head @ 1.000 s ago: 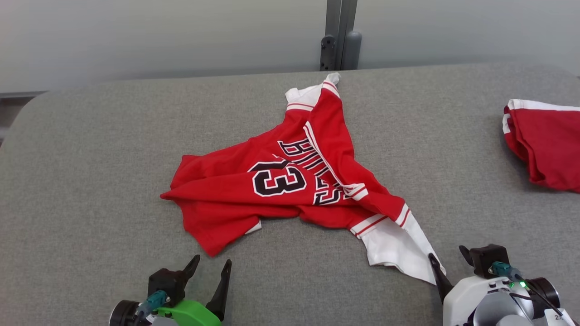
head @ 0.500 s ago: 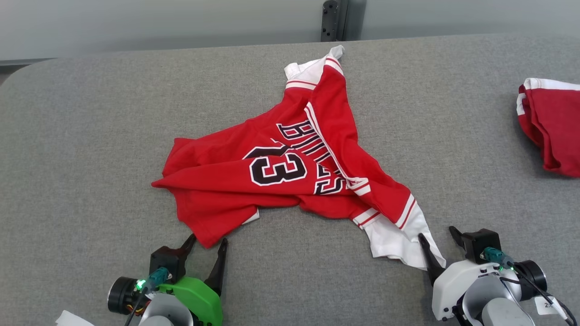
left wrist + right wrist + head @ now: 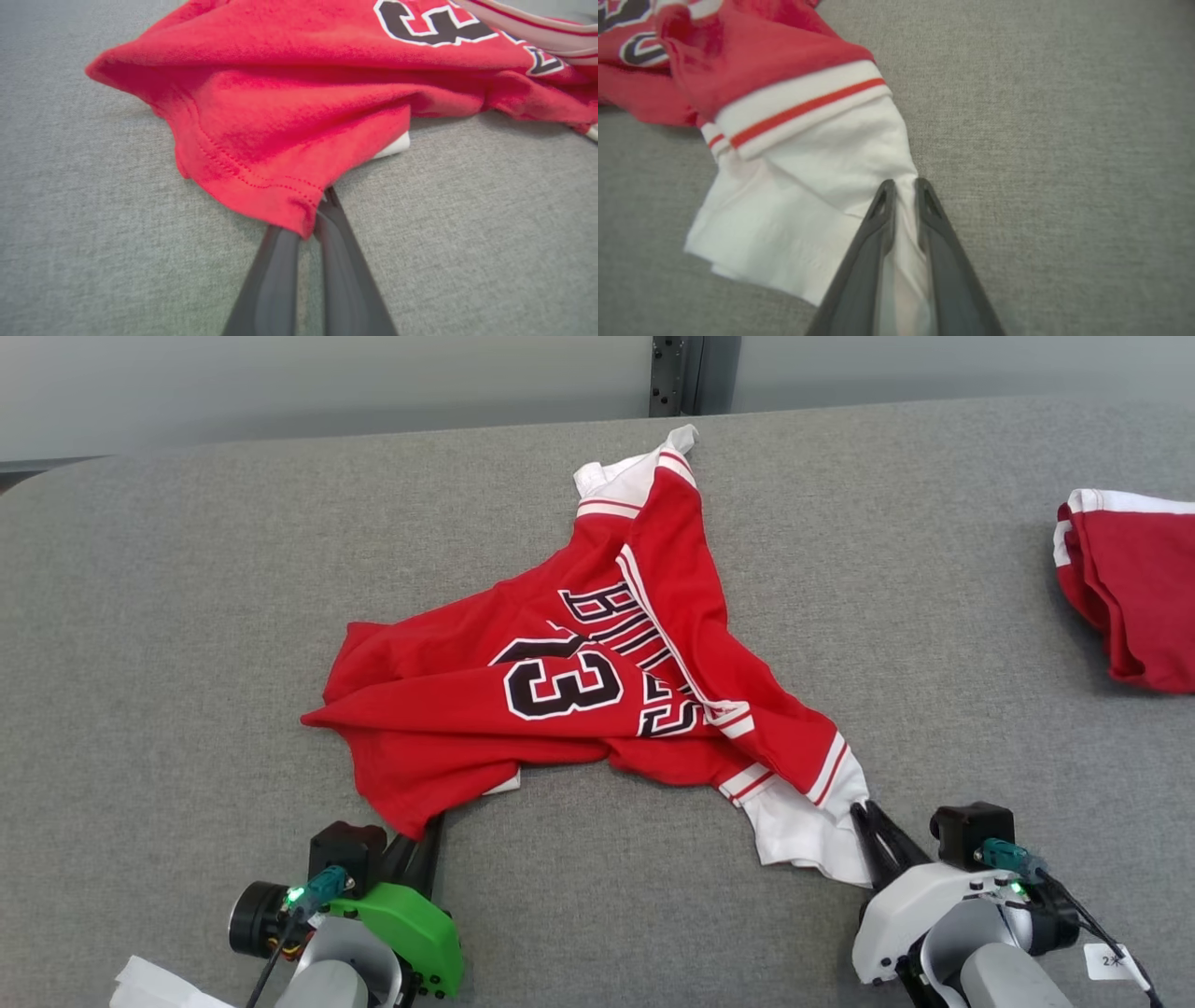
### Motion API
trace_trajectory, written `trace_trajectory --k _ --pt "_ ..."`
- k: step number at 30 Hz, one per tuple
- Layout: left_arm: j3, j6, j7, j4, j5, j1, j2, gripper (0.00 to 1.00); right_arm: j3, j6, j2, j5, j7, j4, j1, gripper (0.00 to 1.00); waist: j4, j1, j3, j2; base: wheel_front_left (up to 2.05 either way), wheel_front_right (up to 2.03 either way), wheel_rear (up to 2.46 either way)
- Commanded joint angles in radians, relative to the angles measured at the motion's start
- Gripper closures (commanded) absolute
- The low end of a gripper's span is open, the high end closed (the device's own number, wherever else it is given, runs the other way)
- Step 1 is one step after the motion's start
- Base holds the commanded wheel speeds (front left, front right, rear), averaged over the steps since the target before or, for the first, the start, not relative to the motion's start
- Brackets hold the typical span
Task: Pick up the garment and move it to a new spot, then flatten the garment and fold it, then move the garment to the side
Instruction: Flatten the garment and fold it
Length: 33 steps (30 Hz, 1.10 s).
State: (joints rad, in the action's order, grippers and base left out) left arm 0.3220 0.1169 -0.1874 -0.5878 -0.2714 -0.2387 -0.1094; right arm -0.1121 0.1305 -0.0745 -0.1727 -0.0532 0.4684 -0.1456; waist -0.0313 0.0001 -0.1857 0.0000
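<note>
Left hand [image 3: 425, 826]: its two dark fingers [image 3: 271, 280] are pressed together. They pinch the near-left corner of the garment [image 3: 448, 728], right at the stitched red hem [image 3: 261, 191].
Left hand, place: at the garment's nearest red point, low on the cloth. A green cover [image 3: 411, 924] sits on the wrist behind it.
Right hand [image 3: 864, 812]: its fingers [image 3: 859, 280] are drawn in almost to touching, with a fold of white cloth caught between them.
Right hand, place: at the garment's near-right end. It grips the white sleeve [image 3: 808, 186] just past the white band with the red stripe [image 3: 803, 109].
Garment: a red jersey with white trim, lying crumpled and partly folded over itself on the grey worktop [image 3: 187, 616]. One white-edged end points away from the robot, and the two near corners are in the hands.
Print: black, white-edged number and lettering [image 3: 560, 686] on the garment's middle, partly hidden under a red fold crossing it.
Second red cloth [image 3: 1134, 588]: red with a white edge, well apart from the garment on its right and cut off by the picture's edge.
Post [image 3: 674, 373]: dark and upright, just beyond the garment's far tip, past the worktop's far edge.
White slip [image 3: 149, 985]: near-left of the garment, beside the left arm at the picture's bottom edge.
</note>
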Motion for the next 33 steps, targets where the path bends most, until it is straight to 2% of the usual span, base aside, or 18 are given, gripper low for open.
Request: trace_trajectory --k 1,6,11,17,21,25,27,29,33 --pt "-0.001 0.005 -0.004 0.013 -0.021 -0.008 -0.011 1.00 -0.005 0.000 0.005 -0.064 0.005 0.001 -0.004 1.00 0.002 -0.0001 0.016 0.0000 0.00 0.00 0.00" --pt "-0.002 0.013 0.059 0.134 -0.108 0.046 -0.038 1.00 0.002 0.000 0.006 -0.361 0.052 -0.153 -0.005 1.00 0.004 -0.0001 0.052 0.0000 0.00 0.00 0.00" --pt "-0.002 0.015 0.238 0.401 -0.258 0.134 -0.101 1.00 0.050 0.000 -0.026 -0.635 0.154 -0.430 0.031 1.00 0.009 -0.0001 0.095 0.0000 0.00 0.00 0.00" --pt "-0.027 0.009 0.477 0.796 -0.410 0.226 -0.222 1.00 0.172 0.000 -0.055 -0.811 0.255 -0.716 0.053 1.00 0.008 -0.0001 0.132 0.0000 0.00 0.00 0.00" --pt "-0.085 -0.032 0.607 1.031 -0.514 0.209 -0.272 1.00 0.297 0.000 -0.026 -0.913 0.319 -0.843 -0.004 1.00 0.007 -0.0001 0.135 0.0000 0.00 0.00 0.00" --pt "-0.149 -0.071 0.711 1.135 -0.609 0.092 -0.304 1.00 0.395 0.000 -0.010 -0.943 0.420 -0.869 -0.123 1.00 0.006 -0.0001 0.102 0.0000 0.00 0.00 0.00" --pt "-0.172 -0.086 0.762 1.140 -0.650 -0.009 -0.317 1.00 0.432 0.000 -0.015 -0.890 0.478 -0.847 -0.218 1.00 0.007 -0.0001 0.064 0.0000 0.00 0.00 0.00" --pt "-0.187 -0.100 0.803 1.108 -0.660 -0.129 -0.330 1.00 0.454 0.000 -0.003 -0.852 0.540 -0.800 -0.329 1.00 0.011 -0.0001 0.014 0.0000 0.00 0.00 0.00" --pt "-0.181 -0.118 0.860 0.969 -0.654 -0.387 -0.330 1.00 0.476 0.000 0.010 -0.697 0.637 -0.667 -0.589 1.00 0.025 -0.0001 -0.103 0.0000 0.00 0.00 0.00"
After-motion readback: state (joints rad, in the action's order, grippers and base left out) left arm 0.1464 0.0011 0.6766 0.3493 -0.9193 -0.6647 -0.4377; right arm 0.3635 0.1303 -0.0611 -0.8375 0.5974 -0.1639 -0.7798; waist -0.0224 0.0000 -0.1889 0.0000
